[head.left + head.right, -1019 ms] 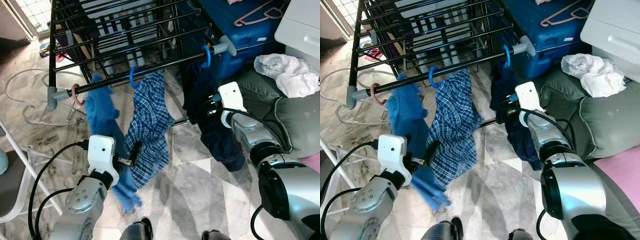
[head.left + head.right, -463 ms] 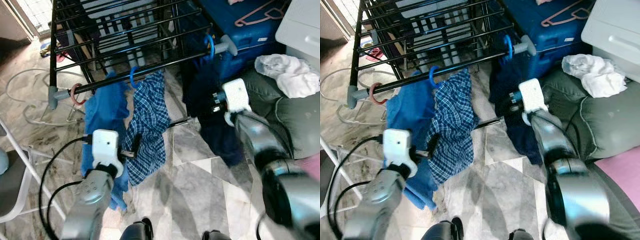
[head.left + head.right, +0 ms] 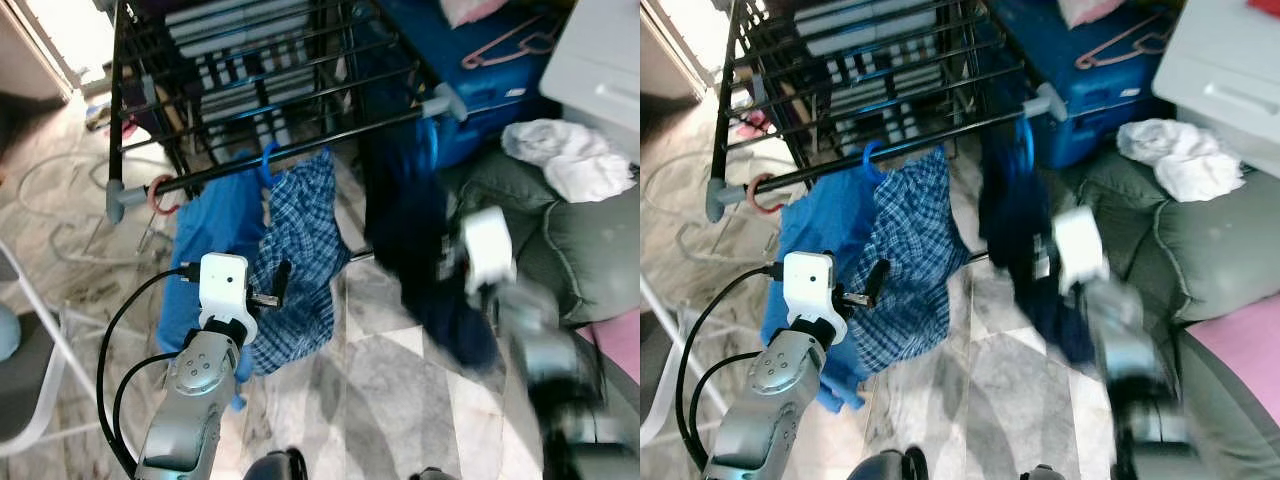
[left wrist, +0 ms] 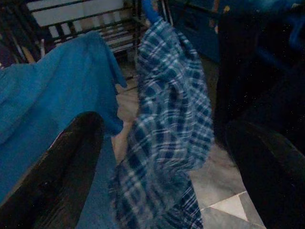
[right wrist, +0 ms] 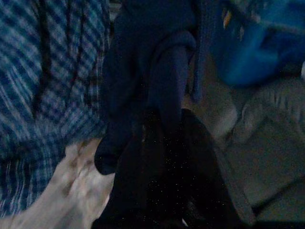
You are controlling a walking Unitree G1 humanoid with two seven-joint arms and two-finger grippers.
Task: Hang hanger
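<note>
A: Where did the blue hanger (image 3: 1022, 143) end up?

B: It was just below the right end of the drying rack's front rail (image 3: 890, 148), navy garment (image 3: 415, 230) dangling. Right gripper (image 3: 1040, 258) was blurry against that cloth; couldn't tell its fingers.

A: And the left gripper (image 3: 280, 285)?

B: Spread wide, facing the plaid shirt (image 3: 295, 260).

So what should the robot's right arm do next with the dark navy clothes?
Probably keep hold and bring the hanger's hook up over the rail. The dark navy garment is still held by the right gripper, its blue hanger hook off the black rack rail, beside the blue plaid shirt.
</note>
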